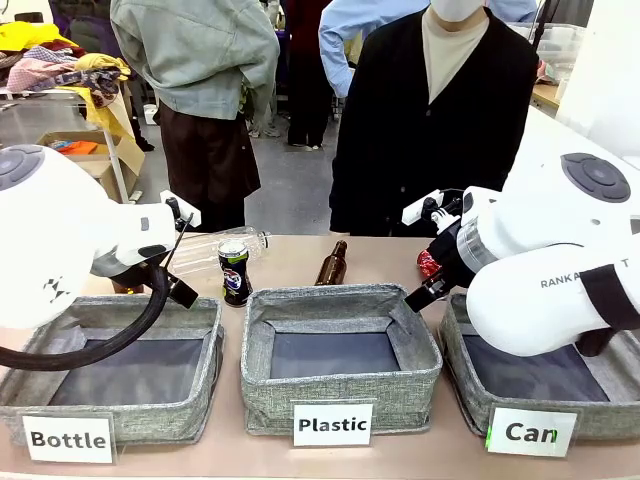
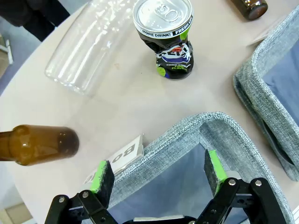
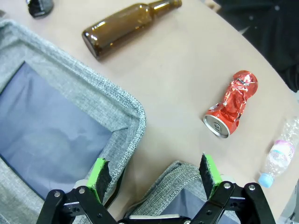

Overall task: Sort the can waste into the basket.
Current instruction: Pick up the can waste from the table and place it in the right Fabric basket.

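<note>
The black-and-blue Pepsi can stands upright on the table behind the "Bottle" bin. The red crushed can lies on its side beyond the "Can" basket, whose grey rim shows between the right gripper's fingers. My left gripper hovers open over the far corner of the "Bottle" bin, short of the Pepsi can. My right gripper hangs open above the gap between the "Plastic" bin and the "Can" basket, with the red can ahead of it.
The "Bottle" bin and the "Plastic" bin stand in a row with the basket. One brown bottle and one clear bottle lie behind them. A second brown bottle and a small plastic bottle also lie there.
</note>
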`<state>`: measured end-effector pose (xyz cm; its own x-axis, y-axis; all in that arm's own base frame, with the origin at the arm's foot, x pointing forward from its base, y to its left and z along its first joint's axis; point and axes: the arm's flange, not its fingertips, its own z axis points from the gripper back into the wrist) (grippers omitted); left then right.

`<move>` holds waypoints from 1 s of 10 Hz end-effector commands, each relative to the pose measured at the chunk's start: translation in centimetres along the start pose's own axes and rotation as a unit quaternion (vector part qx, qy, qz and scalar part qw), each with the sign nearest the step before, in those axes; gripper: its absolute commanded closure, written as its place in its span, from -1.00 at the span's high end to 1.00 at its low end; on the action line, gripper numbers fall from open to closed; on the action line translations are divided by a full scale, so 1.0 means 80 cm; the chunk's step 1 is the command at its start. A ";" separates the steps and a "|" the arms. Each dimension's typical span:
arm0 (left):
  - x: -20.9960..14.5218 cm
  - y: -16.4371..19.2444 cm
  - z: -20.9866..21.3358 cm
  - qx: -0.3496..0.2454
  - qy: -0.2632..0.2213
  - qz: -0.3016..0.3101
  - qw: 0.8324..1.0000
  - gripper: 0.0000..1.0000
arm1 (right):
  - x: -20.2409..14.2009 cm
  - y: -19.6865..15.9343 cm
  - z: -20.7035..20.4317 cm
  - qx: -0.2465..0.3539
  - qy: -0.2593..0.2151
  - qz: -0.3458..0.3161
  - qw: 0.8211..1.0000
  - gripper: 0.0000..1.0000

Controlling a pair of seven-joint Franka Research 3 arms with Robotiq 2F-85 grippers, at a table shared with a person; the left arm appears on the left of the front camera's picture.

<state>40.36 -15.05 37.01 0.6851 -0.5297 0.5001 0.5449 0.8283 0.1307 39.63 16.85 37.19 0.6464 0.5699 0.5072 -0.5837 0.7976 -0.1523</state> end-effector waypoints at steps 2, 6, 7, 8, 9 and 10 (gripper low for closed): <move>0.000 0.000 0.000 0.000 0.000 0.000 1.000 1.00 | 0.000 0.000 0.000 0.000 0.000 0.000 1.000 1.00; 0.000 0.000 0.000 0.000 0.000 0.000 1.000 1.00 | 0.000 0.000 0.000 0.000 0.000 0.000 1.000 1.00; 0.000 0.000 0.000 0.000 0.000 0.000 1.000 1.00 | 0.000 0.000 0.000 0.000 0.000 0.000 1.000 1.00; 0.000 0.000 0.000 0.000 0.000 0.000 1.000 1.00 | 0.000 0.000 0.000 0.000 0.000 0.000 1.000 1.00; 0.000 0.000 0.000 0.000 0.000 0.000 1.000 1.00 | 0.000 0.000 0.000 0.000 0.000 0.000 1.000 1.00; 0.000 0.000 0.000 0.000 0.000 0.000 1.000 1.00 | 0.000 0.000 0.000 0.000 0.000 0.000 1.000 1.00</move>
<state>40.36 -15.05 37.01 0.6851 -0.5296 0.5001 0.5449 0.8283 0.1307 39.63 16.85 37.19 0.6464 0.5699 0.5072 -0.5837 0.7976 -0.1523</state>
